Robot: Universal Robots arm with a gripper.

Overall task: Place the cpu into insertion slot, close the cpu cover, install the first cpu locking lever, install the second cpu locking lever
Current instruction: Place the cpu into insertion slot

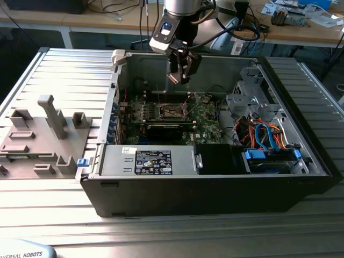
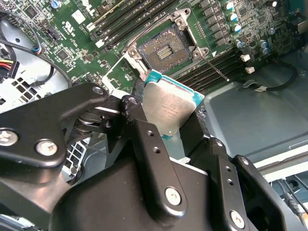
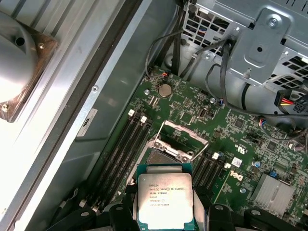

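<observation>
My gripper [image 1: 178, 77] hangs inside the open computer case, above the motherboard, shut on the cpu [image 2: 169, 108], a thin silvery square plate with a teal edge. The cpu [image 3: 164, 199] sits between the two black fingers [image 2: 139, 130], its flat faces showing in both wrist views. The insertion slot [image 2: 163, 52] lies below and apart from it, a dark square socket with a metal rim, uncovered. Its cover [image 3: 180, 139] stands raised at one side of the insertion slot [image 3: 169, 158]. A thin locking lever [image 2: 214, 65] sticks up beside the socket. In the exterior view the insertion slot [image 1: 173, 112] sits under the gripper.
Black memory slots [image 3: 126, 144] flank the socket. A metal drive cage [image 1: 248, 88] with blue and orange cables [image 1: 266, 137] fills the exterior view's right of the case. The power supply [image 1: 153, 161] lies along the front. A grey fixture plate [image 1: 43, 134] lies to the left.
</observation>
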